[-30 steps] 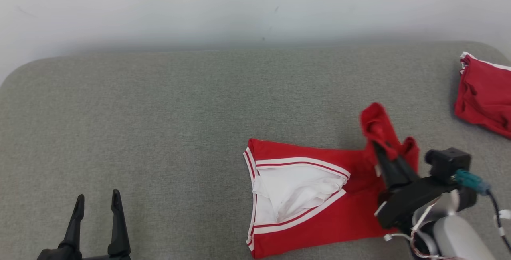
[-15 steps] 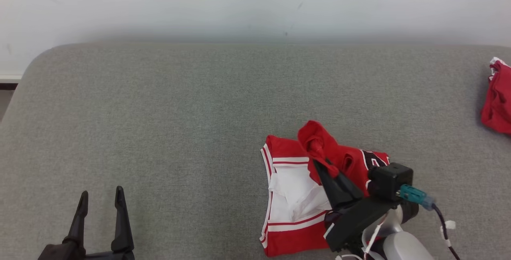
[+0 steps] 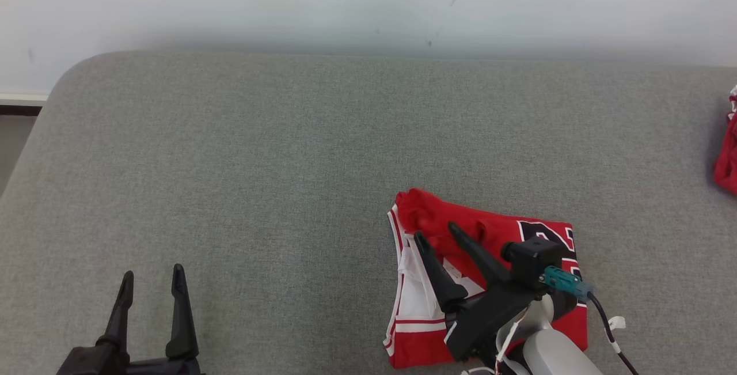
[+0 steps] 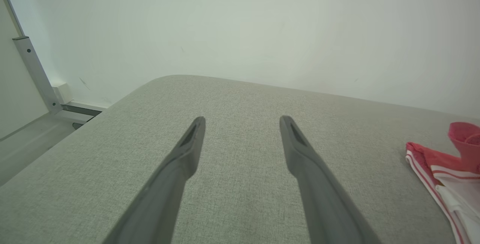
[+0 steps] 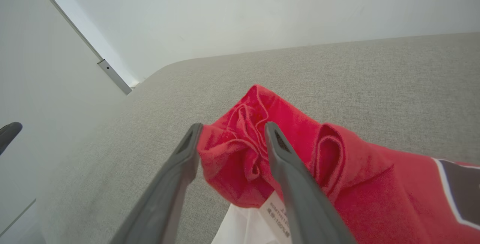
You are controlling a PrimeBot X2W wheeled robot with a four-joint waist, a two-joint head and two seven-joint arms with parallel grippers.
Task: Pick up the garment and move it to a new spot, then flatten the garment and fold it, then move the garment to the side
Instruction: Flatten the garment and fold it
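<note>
The garment [image 3: 426, 213] is a red jersey with white trim and a dark number, lying folded on the grey cushion [image 3: 288, 162] at the lower right. My right gripper [image 3: 436, 231] hovers over its left part, jaws apart. In the right wrist view a bunched red fold [image 5: 236, 154] sits loosely between the right gripper's [image 5: 233, 127] parted fingers, with a white label below it. My left gripper [image 3: 152, 272] rests open at the lower left, well away from the cloth. The left gripper [image 4: 243, 119] holds nothing, and the garment's edge [image 4: 446, 161] shows at far right.
Another red garment [image 3: 726, 162] lies at the cushion's far right edge. A pale wall runs behind the cushion. The cushion's rounded left corner [image 3: 63, 81] drops off toward a floor strip and a metal rail [image 4: 33, 71].
My right gripper carried the red corner leftward over the jersey, laying it folded, and its jaws have parted. The head camera has shifted, so the whole scene sits further right. The left gripper is unchanged.
</note>
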